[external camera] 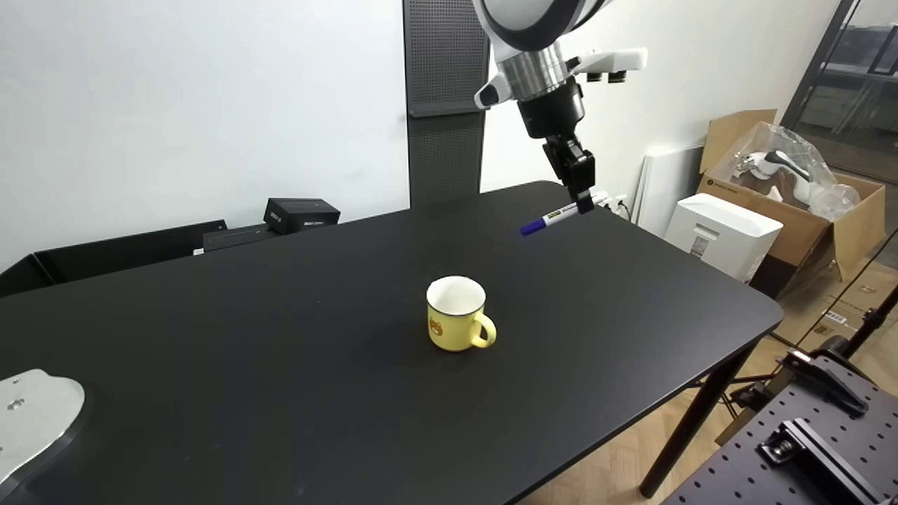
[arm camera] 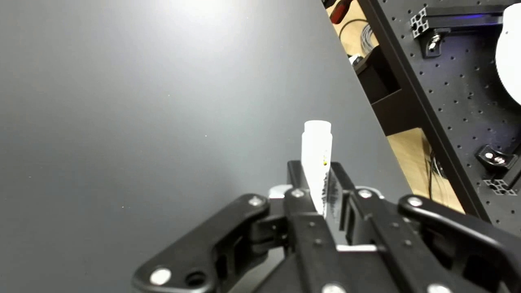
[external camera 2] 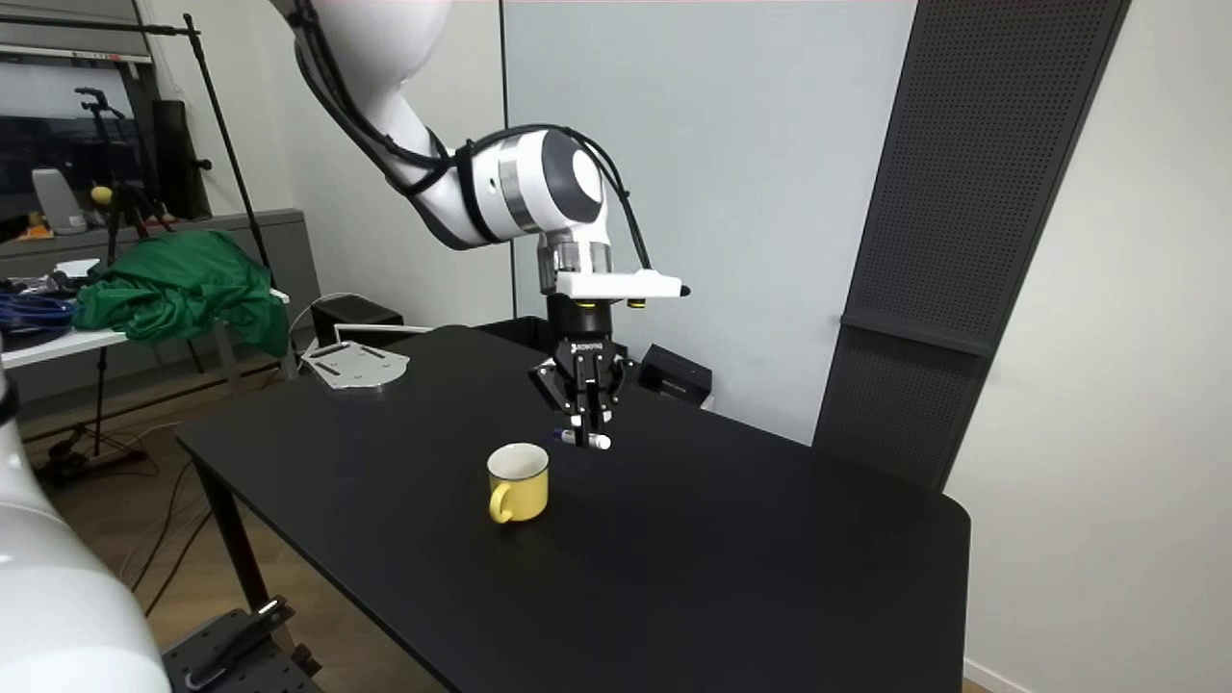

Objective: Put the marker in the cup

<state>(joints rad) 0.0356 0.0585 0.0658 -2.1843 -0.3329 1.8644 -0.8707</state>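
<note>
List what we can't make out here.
Marker, purple cap end, wrist view: hidden by the hand.
Marker's label, in an exterior view: too small to read.
Yellow mug, inside bottom, in an exterior view: hidden by near wall.
Pale plate, in an exterior view: cut off by left edge.

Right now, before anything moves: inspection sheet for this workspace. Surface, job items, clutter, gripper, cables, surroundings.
Surface: black table; a few pale specks in the wrist view.
Job items: yellow mug upright on the table; marker off the table, apart from the mug, blue-purple end sticking out.
Clutter: pale slotted plate on the table; black box beyond the table edge.
Gripper: clamped on the marker; white end juts out in the wrist view.
Cables: black cables along the arm; coiled grey cable past the table edge.
Surroundings: open cardboard box beside the table, green cloth, dark perforated panel.
</note>
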